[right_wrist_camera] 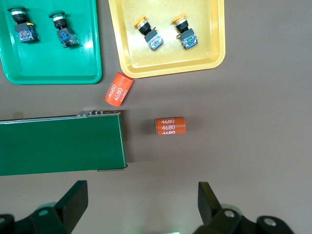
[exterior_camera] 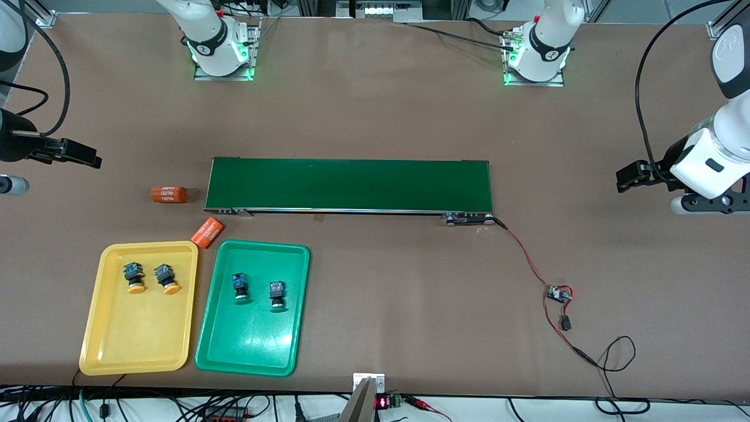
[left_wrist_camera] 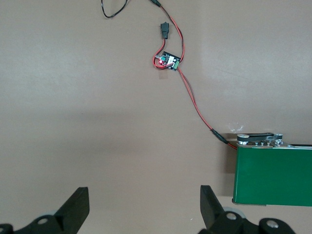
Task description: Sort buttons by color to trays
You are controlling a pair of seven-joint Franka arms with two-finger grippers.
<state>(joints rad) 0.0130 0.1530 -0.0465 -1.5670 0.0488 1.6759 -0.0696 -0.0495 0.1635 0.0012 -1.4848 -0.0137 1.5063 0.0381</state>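
Two yellow-capped buttons [exterior_camera: 134,277] [exterior_camera: 166,278] lie side by side in the yellow tray [exterior_camera: 135,346]. Beside it, two green-capped buttons [exterior_camera: 239,287] [exterior_camera: 277,294] lie in the green tray [exterior_camera: 252,346]. The right wrist view shows both trays, yellow [right_wrist_camera: 165,63] and green [right_wrist_camera: 48,66], with the yellow buttons [right_wrist_camera: 148,34] and the green buttons [right_wrist_camera: 22,27] in them. My right gripper [right_wrist_camera: 141,202] hangs open and empty over bare table at the right arm's end [exterior_camera: 82,155]. My left gripper [left_wrist_camera: 144,204] hangs open and empty over bare table at the left arm's end [exterior_camera: 630,176].
A long dark-green conveyor belt [exterior_camera: 350,185] crosses the table's middle. Two orange cylinders printed "4680" [exterior_camera: 169,194] [exterior_camera: 207,232] lie between its end and the trays. A red-black cable with a small circuit board [exterior_camera: 558,293] runs from the belt's other end toward the front edge.
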